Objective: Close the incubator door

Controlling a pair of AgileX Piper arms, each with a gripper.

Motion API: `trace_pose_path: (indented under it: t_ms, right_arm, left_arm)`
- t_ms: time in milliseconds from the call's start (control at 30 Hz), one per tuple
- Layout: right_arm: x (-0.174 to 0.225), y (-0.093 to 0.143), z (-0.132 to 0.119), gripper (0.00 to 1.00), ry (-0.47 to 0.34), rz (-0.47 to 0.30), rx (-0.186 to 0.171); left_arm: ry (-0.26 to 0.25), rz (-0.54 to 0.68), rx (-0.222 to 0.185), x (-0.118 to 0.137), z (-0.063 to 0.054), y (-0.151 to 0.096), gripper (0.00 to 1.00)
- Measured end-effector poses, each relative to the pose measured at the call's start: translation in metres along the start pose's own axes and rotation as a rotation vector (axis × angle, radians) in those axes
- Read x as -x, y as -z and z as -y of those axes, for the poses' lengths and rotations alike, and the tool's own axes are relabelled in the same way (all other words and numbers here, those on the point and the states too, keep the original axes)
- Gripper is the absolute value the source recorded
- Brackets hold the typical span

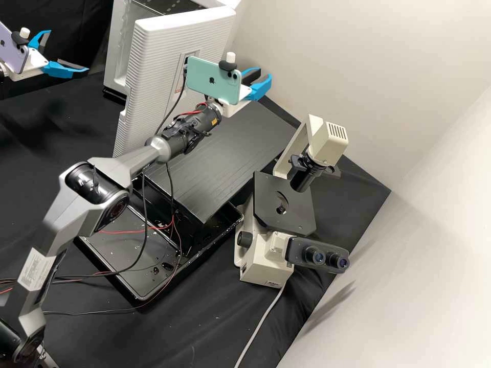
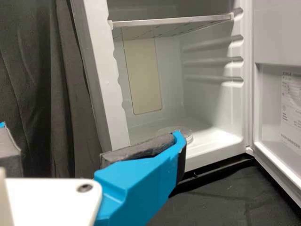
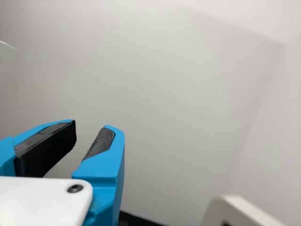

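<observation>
The white incubator (image 1: 120, 46) stands at the back with its ribbed door (image 1: 153, 66) swung open. My left gripper (image 1: 68, 50) is open at the far left, in front of the incubator's open side and apart from it. My right gripper (image 1: 266, 73) is on the outer side of the door, past its free upper corner, with its fingers parted. The left wrist view has the incubator interior (image 2: 202, 103) and the inner face of the door (image 2: 275, 113) beyond my left gripper (image 2: 96, 136). Bare wall lies behind my right gripper (image 3: 93, 124) in the right wrist view.
A microscope (image 1: 266, 255) stands to the right. Below the door, a dark ridged panel (image 1: 215, 163) rests over a black tray (image 1: 138, 291). Cables hang along the right arm. Inside the incubator are a shelf (image 2: 174, 21) and a clear round dish (image 2: 187, 133).
</observation>
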Motion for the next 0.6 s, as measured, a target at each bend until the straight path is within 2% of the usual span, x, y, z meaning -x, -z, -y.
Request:
trace_pose_path:
  t_ms: [200, 600]
  right_arm:
    - [-0.01, 0.009, 0.007, 0.0, 0.017, -0.084, 0.03]
    - [-0.025, 0.028, 0.021, 0.0, 0.088, -0.284, 0.034]
  left_arm:
    - [0.0, 0.0, 0.0, 0.0, 0.0, 0.0, 1.0]
    - [0.0, 0.0, 0.0, 0.0, 0.0, 0.0, 1.0]
